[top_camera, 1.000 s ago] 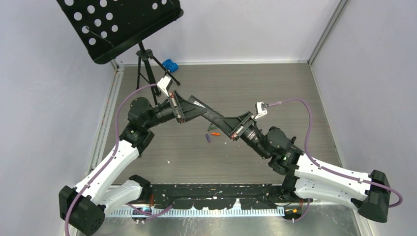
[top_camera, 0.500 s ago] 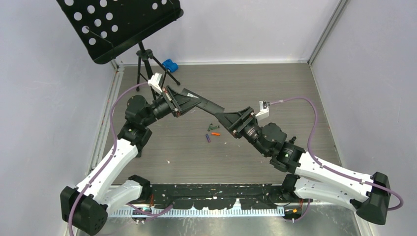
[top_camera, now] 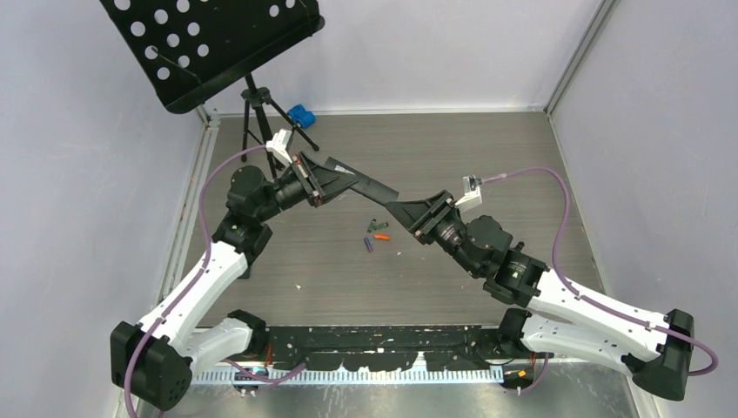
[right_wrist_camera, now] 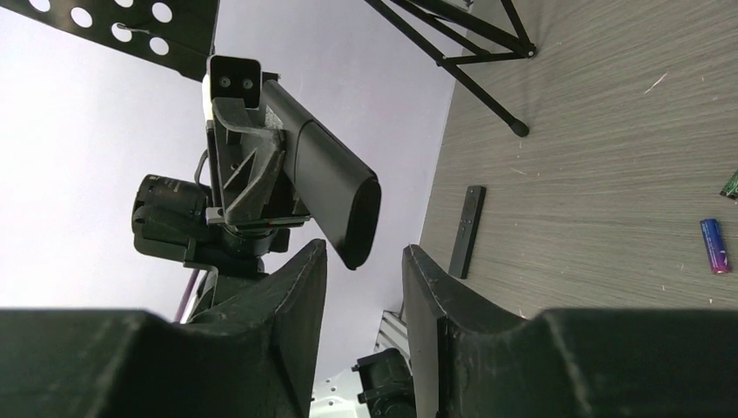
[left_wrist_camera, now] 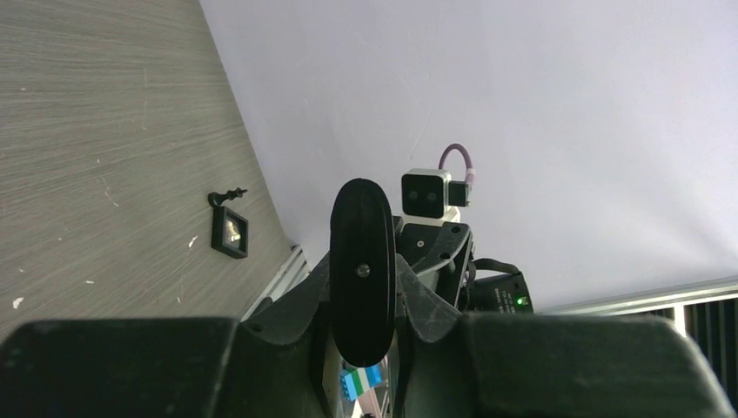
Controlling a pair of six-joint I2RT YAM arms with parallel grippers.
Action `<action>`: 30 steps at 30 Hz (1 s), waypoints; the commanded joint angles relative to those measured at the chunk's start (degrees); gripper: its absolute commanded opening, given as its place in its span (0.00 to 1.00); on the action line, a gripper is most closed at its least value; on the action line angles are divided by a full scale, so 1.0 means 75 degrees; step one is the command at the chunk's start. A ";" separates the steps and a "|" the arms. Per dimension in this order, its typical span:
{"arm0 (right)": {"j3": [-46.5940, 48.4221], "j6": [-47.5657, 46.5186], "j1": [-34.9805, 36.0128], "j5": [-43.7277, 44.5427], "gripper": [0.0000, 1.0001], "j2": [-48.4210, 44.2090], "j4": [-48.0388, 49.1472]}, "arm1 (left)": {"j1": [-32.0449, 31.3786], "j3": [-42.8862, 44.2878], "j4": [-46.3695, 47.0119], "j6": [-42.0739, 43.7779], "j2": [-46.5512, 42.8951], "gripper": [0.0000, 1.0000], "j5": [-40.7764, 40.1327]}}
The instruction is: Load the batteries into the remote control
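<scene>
My left gripper [top_camera: 318,178] [left_wrist_camera: 364,272] is shut on the black remote control [top_camera: 358,184] [left_wrist_camera: 361,261], held above the table with its free end pointing at the right arm. My right gripper [top_camera: 402,209] [right_wrist_camera: 364,254] stands open. The rounded end of the remote control [right_wrist_camera: 335,187] hovers just beyond its fingertips, touching neither finger. Below, on the table, lie the batteries: two dark green ones [top_camera: 372,225], an orange one [top_camera: 381,236] and a purple one [top_camera: 368,245] [right_wrist_camera: 713,246]. None is held.
A flat black cover [right_wrist_camera: 466,231] lies near the table's left edge. A music stand [top_camera: 218,43] on a tripod [top_camera: 258,122] stands at the back left, a blue object [top_camera: 301,114] beside it. A small black square piece [left_wrist_camera: 230,232] lies by the right wall.
The right gripper has opened and drawn back to the right, off the remote's end. The left arm has moved the remote a little towards the back of the table.
</scene>
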 commanded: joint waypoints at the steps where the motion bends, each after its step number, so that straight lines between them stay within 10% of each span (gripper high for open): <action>1: 0.0523 -0.0316 -0.0043 0.0250 0.45 0.0028 -0.0094 | 0.0026 0.0315 0.0253 0.0216 0.0049 0.00 0.0215; 8: 0.0873 -0.0390 -0.0069 0.0333 0.64 0.0194 -0.0364 | 0.0026 0.0257 0.0068 0.0359 0.0110 0.00 0.0377; 30: 0.2072 0.0205 -0.0151 0.0473 0.19 0.0823 -0.2855 | 0.0049 0.0526 -0.1193 0.1433 0.0100 0.00 0.0224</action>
